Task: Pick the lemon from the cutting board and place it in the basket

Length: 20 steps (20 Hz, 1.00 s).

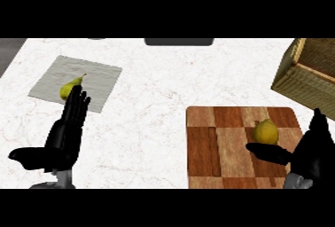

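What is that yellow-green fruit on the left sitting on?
The pear lies on a grey cloth spread on the white counter. The left hand covers the pear's lower end and part of the cloth.

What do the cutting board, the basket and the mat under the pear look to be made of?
Cutting board: wood, judging by its brown patchwork blocks with visible grain; smooth, matte finish. Basket: probably woven wicker or straw, tan with a fine ribbed texture on its walls. Mat under the pear: likely cloth, pale grey with a faint weave, lying flat.
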Each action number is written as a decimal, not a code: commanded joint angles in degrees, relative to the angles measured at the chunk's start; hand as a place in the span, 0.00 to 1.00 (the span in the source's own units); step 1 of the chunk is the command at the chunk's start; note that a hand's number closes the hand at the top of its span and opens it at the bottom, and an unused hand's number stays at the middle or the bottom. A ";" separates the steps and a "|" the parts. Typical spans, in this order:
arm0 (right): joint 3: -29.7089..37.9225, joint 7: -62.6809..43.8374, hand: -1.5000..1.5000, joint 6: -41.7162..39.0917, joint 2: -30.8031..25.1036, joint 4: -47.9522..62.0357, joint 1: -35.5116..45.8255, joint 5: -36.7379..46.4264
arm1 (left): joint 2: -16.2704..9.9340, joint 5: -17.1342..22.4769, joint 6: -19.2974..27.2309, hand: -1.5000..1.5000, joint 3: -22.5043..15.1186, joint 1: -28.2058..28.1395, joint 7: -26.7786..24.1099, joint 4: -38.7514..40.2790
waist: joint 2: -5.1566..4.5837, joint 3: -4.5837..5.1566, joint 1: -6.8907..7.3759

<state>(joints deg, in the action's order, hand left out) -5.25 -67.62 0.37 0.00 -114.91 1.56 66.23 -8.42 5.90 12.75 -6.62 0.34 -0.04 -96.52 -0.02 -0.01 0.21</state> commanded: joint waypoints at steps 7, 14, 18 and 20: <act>3.45 -6.11 0.00 5.42 0.00 9.39 4.51 -4.25 | 0.20 -0.03 -0.30 0.50 1.62 2.20 2.01 0.03 | -0.04 -0.01 0.09; -0.14 -4.97 0.00 6.75 0.00 5.87 -2.29 -5.54 | 2.29 -1.41 -0.96 0.50 0.49 -0.54 -1.44 2.15 | 0.04 0.01 -0.24; -1.88 -6.94 0.00 8.95 0.00 9.39 1.19 -4.33 | -1.19 2.85 -5.42 0.50 6.40 3.96 -2.07 5.85 | -0.04 0.04 -0.26; 2.37 -0.87 0.00 11.72 0.00 12.39 -0.73 -6.18 | 0.88 -0.60 -1.34 0.50 2.16 1.30 4.04 -2.17 | 0.05 -0.02 -0.09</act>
<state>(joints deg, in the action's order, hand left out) -3.93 -64.16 7.39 -0.02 -104.95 0.79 61.35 -7.92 5.91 10.50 -3.99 1.35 0.71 -95.87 0.00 0.00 0.09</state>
